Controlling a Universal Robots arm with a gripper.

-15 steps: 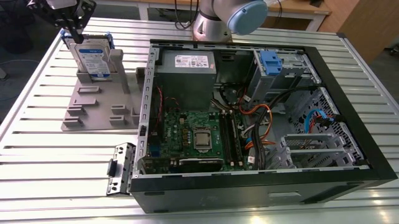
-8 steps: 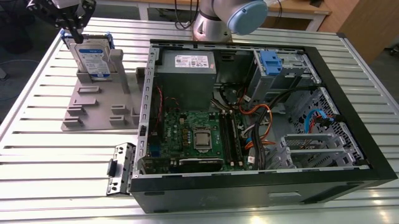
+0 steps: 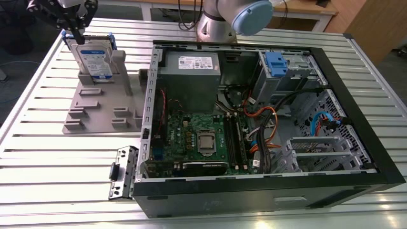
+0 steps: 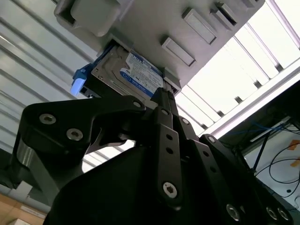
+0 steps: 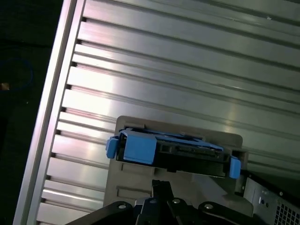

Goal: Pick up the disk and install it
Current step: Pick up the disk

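Tabletop (image 3: 38,86): slatted aluminium, carries everything I see.
Case (image 3: 254,202): black PC tower lying on its side, side panel off, interior facing up. It takes the centre and the exterior view's right.
Arm (image 3: 229,19): grey column with a pale blue joint cap, standing behind the case at the far edge.
Power supply (image 3: 190,81): grey box with a white sticker, in the case's far corner toward the exterior view's left.
Motherboard (image 3: 190,138): green board just in front of the power supply, CPU socket in the middle.
Fixture (image 3: 102,109): grey slotted stand on the tabletop, just beside the case on the exterior view's left.
Drive cage (image 3: 286,76): grey metal, in the case's far corner toward the exterior view's right.
Cables (image 3: 267,119): orange, blue and black runs between the motherboard and the drive cage.
Disk (image 3: 94,55): standing on edge in the fixture's far slot, upright. White-and-blue label faces the exterior camera, blue bracket around its edges. It sits well apart from the drive cage. Both wrist views (image 4: 136,72) (image 5: 173,150) show it seated in the fixture.
Tool (image 3: 75,33): hangs right at the disk's top edge, over the end with the blue bracket. It is fully shut, and it doesn't have hold of the disk.
Latch (image 3: 275,62): small blue plastic piece on the drive cage.
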